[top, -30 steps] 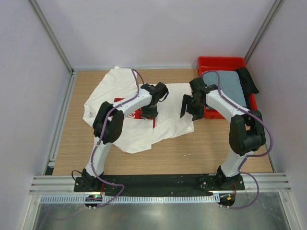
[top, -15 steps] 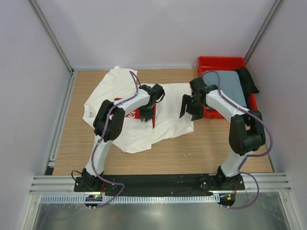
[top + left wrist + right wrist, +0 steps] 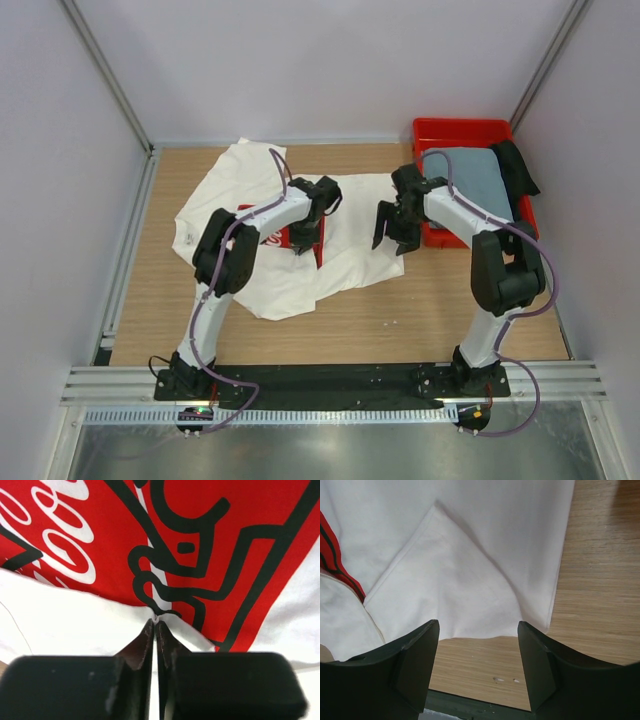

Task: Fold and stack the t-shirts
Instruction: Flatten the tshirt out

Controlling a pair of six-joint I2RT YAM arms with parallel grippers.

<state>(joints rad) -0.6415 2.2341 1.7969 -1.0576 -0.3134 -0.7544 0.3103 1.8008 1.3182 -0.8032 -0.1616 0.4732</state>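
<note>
The white t-shirt (image 3: 245, 190) lies rumpled and spread over the wooden table, its red Coca-Cola print (image 3: 200, 535) partly folded under. My left gripper (image 3: 305, 240) is down at the print's lower edge. Its jaws are shut, pinching a small fold of white cloth (image 3: 156, 616) where white meets red. My right gripper (image 3: 391, 228) hovers open over the shirt's right hem (image 3: 485, 630), nothing between its fingers (image 3: 422, 650). The grey-blue t-shirt (image 3: 475, 178) lies in the red bin.
The red plastic bin (image 3: 460, 128) stands at the back right, with a dark cloth (image 3: 516, 165) draped over its right side. Bare wooden table (image 3: 420, 320) lies in front of the shirt. White walls and metal rails enclose the work area.
My left gripper's jaws have closed onto the cloth at the print's edge. The right gripper has drifted slightly left and stays open.
</note>
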